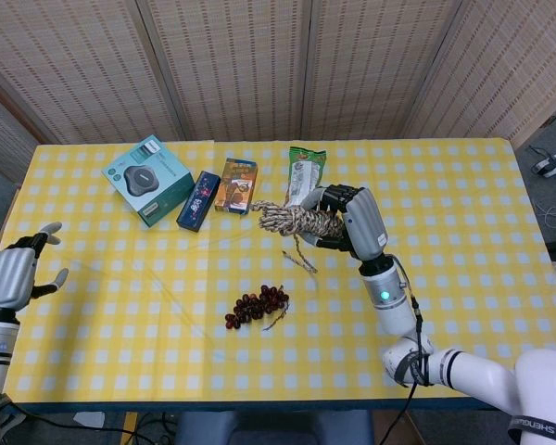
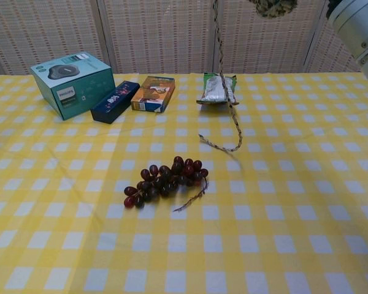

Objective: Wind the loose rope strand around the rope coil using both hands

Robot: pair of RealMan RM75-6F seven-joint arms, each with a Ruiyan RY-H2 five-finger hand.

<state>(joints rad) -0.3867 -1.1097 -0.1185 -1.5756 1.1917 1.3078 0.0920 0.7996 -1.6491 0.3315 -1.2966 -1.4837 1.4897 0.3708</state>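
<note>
The right hand [image 1: 352,220] is raised above the table [image 1: 463,278] with its fingers wrapped around one end of the rope coil [image 1: 299,221], holding the bundle out sideways so that it points toward the robot's left. In the chest view only the tip of the coil shows at the top edge, with the arm's pale casing in the upper right corner. From the coil the loose rope strand [image 2: 223,79] hangs straight down — it passes in front of the green snack packet [image 2: 217,89], then curves, and its free end hangs just above the yellow checked cloth just in front of that packet, near the bunch of dark grapes [image 2: 165,181] but not touching it.

The left hand [image 1: 12,275] is far off at the table's left edge, well apart from the rope. It holds nothing; its fingers are spread and slightly curled, the palm turned away from the head camera. The chest view does not show it.

Beyond the grapes, toward the back of the table, a row of packages stands — a teal box [image 2: 72,82] with a round black device printed on top, a dark blue slim box [image 2: 115,101] lying at an angle beside it, and an orange carton [image 2: 153,93] next to that. A woven screen [image 1: 259,65] closes off the rear.
</note>
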